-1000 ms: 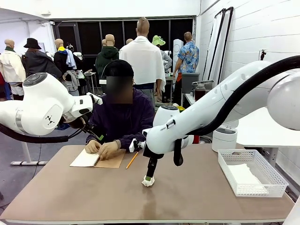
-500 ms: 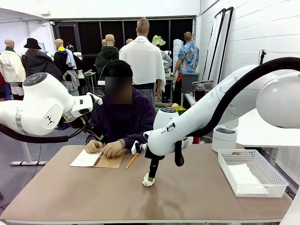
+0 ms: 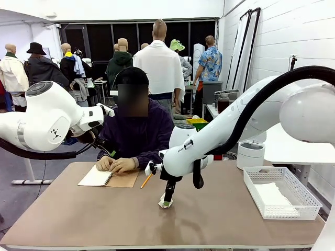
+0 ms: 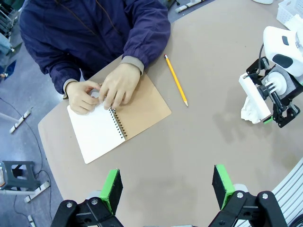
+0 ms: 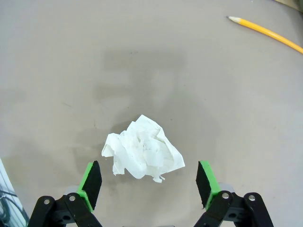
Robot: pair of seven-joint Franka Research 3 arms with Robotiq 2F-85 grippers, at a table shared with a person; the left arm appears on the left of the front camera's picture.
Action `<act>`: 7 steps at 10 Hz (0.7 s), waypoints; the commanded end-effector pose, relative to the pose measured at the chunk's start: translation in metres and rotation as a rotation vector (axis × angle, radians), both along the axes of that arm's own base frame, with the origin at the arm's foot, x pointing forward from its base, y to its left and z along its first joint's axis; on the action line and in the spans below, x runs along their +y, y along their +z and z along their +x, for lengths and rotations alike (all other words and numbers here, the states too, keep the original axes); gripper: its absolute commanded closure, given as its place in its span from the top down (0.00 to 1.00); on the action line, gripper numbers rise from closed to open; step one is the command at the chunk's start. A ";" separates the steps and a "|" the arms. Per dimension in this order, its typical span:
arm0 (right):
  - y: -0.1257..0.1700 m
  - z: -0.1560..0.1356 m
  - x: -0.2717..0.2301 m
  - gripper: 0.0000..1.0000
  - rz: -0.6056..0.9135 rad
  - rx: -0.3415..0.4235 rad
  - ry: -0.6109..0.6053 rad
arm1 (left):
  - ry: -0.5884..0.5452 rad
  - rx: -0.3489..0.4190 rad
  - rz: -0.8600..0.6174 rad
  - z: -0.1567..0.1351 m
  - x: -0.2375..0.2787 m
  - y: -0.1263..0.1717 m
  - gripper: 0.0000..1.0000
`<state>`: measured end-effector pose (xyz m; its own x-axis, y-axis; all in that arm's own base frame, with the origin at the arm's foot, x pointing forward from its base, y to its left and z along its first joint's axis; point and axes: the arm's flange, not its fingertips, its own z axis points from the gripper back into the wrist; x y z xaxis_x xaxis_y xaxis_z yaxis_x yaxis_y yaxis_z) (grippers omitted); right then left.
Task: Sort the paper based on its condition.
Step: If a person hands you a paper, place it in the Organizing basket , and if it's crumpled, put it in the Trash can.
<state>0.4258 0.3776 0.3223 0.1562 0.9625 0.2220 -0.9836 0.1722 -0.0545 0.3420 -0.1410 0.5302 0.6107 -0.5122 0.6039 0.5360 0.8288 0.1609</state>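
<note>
A crumpled ball of white paper (image 5: 142, 153) lies on the brown table, right between the green pads of my right gripper (image 5: 147, 183). The jaws stand wide open on either side of it and do not touch it. In the front view that right gripper (image 3: 167, 197) points straight down at the paper ball (image 3: 163, 203) near the table's middle. From above, the left wrist view shows the paper ball (image 4: 249, 111) beside the right gripper (image 4: 274, 106). My left gripper (image 4: 166, 187) hangs high over the table, open and holding nothing. Flat white sheets (image 3: 273, 196) lie in the basket.
The person's hands (image 4: 106, 90) rest on an open spiral notebook (image 4: 118, 125) at the far left of the table. A yellow pencil (image 4: 176, 86) lies between the notebook and the paper ball. The white mesh basket (image 3: 301, 193) stands at the table's right end.
My right arm has sunk a little and drifted slightly left over the paper ball. Its jaws stay open, and the ball has not moved.
</note>
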 end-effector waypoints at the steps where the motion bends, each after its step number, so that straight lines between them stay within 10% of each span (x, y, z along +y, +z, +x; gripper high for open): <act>1: -0.005 0.004 0.008 1.00 -0.037 0.004 -0.012 | 0.002 0.001 0.000 0.001 0.001 0.000 1.00; 5: -0.009 0.006 0.011 0.98 -0.015 0.024 -0.017 | 0.002 0.001 0.000 0.001 0.001 0.000 1.00; 7: -0.009 0.007 0.013 0.73 -0.015 0.033 -0.029 | 0.002 0.001 0.000 0.001 0.001 0.000 1.00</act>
<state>0.4291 0.3867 0.3116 0.1730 0.9614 0.2139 -0.9818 0.1855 -0.0396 0.3420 -0.1410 0.5302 0.6107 -0.5122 0.6039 0.5360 0.8288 0.1609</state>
